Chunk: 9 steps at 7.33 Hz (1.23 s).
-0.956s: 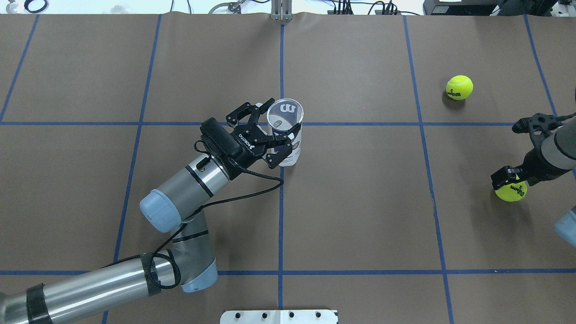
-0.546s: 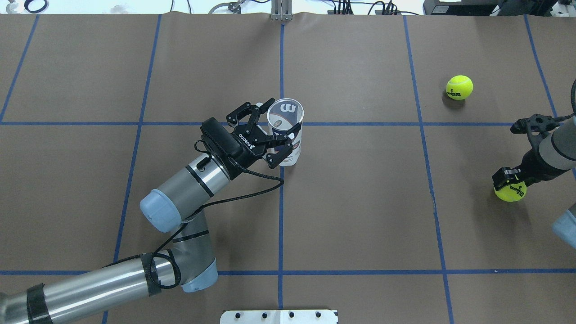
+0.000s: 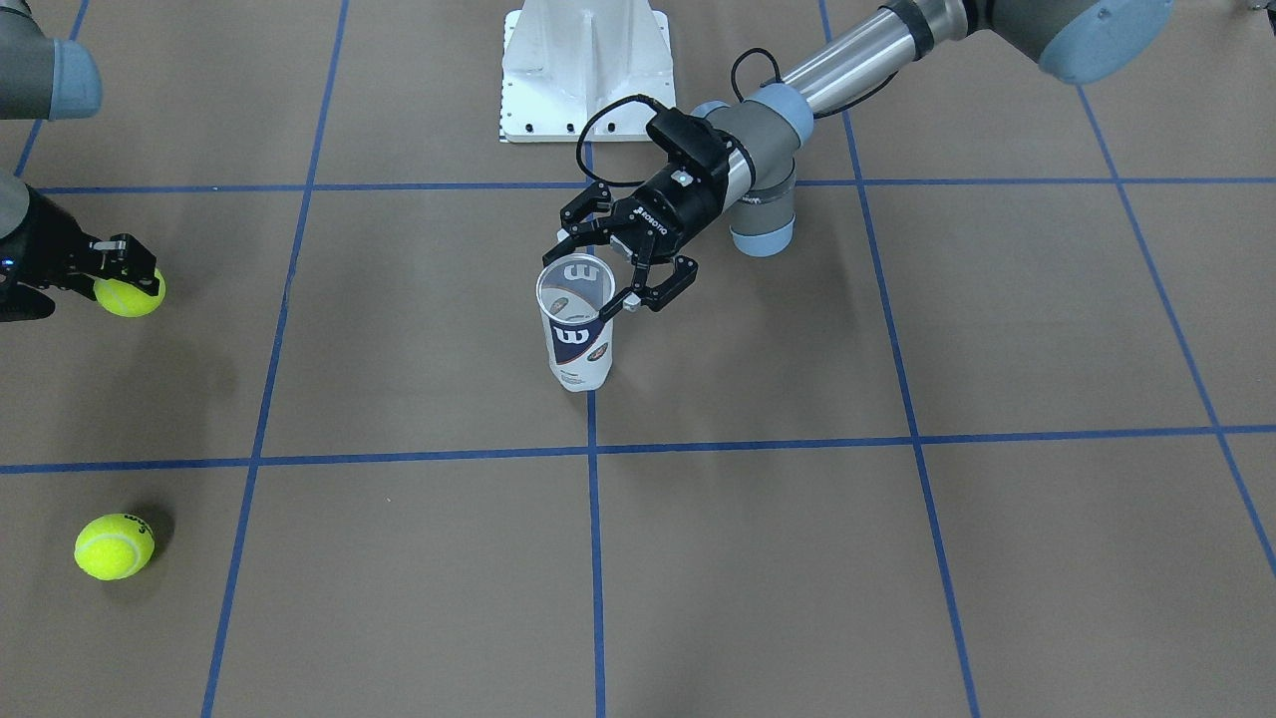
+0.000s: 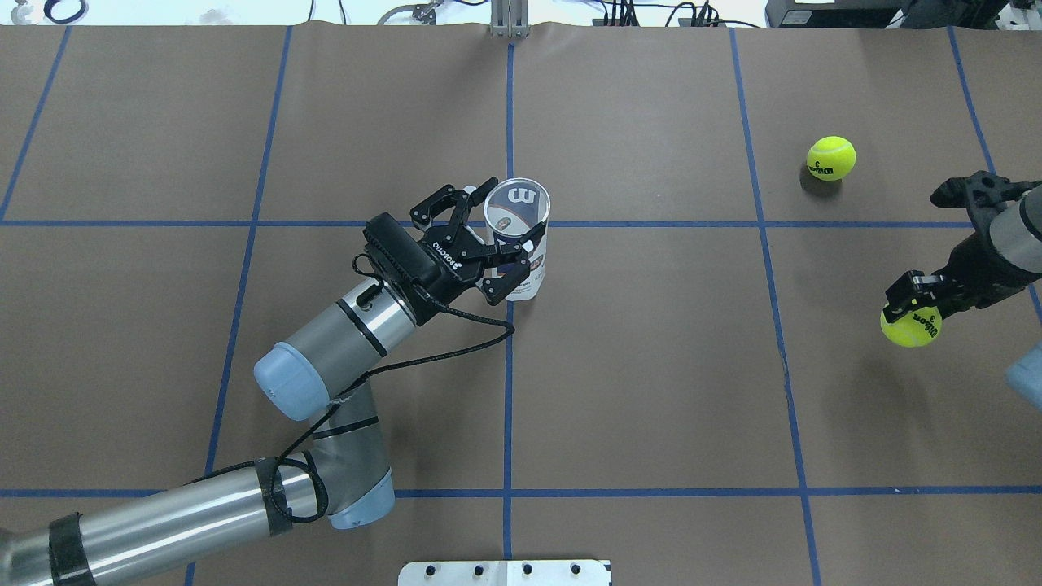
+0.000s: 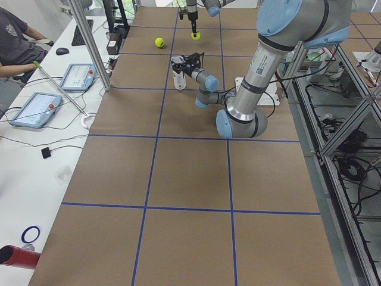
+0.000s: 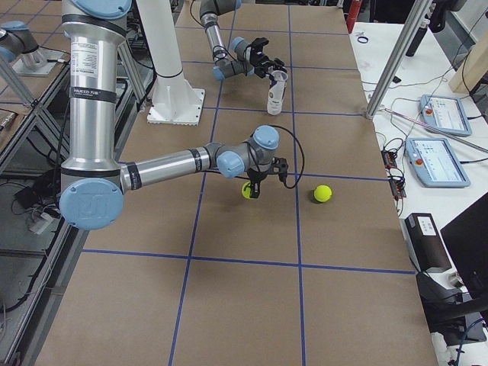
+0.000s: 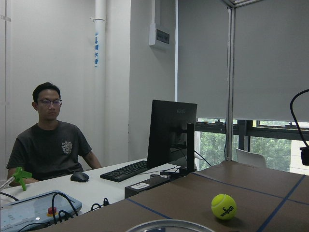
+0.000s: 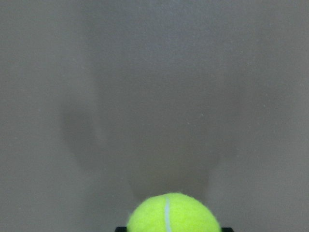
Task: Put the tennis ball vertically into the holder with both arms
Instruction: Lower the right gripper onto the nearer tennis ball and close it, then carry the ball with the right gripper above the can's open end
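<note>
Count: one tube, two tennis balls, two arms.

The tube (image 3: 578, 344) stands upright, mouth open, near the middle of the table (image 4: 651, 407). The left arm (image 4: 350, 334) reaches in from the near left corner. The left gripper (image 4: 514, 210) straddles the upper part of the tube, one finger pressed against each side.

The right arm (image 4: 1013, 252) enters at the right edge. The right gripper (image 4: 910, 313) is clamped on the first ball (image 4: 912, 327), held clear of the table surface near the right edge.

The second ball (image 4: 831, 157) lies loose on the table toward the far right corner, well apart from the tube.
</note>
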Each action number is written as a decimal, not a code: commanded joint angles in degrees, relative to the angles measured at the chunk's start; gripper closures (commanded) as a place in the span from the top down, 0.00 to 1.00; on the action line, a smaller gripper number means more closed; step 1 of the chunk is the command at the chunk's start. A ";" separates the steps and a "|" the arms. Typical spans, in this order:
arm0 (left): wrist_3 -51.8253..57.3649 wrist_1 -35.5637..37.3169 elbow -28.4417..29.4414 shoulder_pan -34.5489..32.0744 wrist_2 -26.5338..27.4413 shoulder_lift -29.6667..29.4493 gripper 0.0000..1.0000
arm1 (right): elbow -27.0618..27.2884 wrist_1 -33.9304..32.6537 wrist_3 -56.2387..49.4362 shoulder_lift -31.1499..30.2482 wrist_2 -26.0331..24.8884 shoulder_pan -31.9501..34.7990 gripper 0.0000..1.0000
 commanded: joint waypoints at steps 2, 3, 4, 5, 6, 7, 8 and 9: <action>0.00 0.00 0.00 0.00 0.01 0.04 0.58 | 7.55 -25.28 9.57 20.49 1.40 0.64 0.00; -0.09 0.00 0.00 0.09 0.01 -0.05 0.58 | 7.47 -26.73 15.10 25.36 3.15 -0.75 0.00; -0.09 0.00 0.00 0.09 0.01 -0.05 0.59 | 6.95 -26.57 21.60 28.97 2.73 -3.72 0.00; -0.09 0.00 0.00 0.00 0.01 -0.05 0.64 | 6.94 -26.57 25.66 31.70 2.90 -5.15 0.00; -0.09 0.00 0.00 0.09 0.01 -0.05 0.65 | 6.51 -26.49 29.97 34.60 2.29 -6.81 0.00; -0.09 0.00 -0.09 0.00 0.01 -0.05 0.68 | 5.20 -26.48 32.27 37.50 2.29 -7.44 0.00; -0.09 0.00 -0.09 0.00 0.01 -0.05 0.71 | 2.58 -26.40 34.65 41.19 2.11 -7.97 0.00; -0.09 0.00 -0.09 0.00 0.01 -0.05 0.74 | -0.15 -25.87 35.63 44.27 2.03 -8.15 0.00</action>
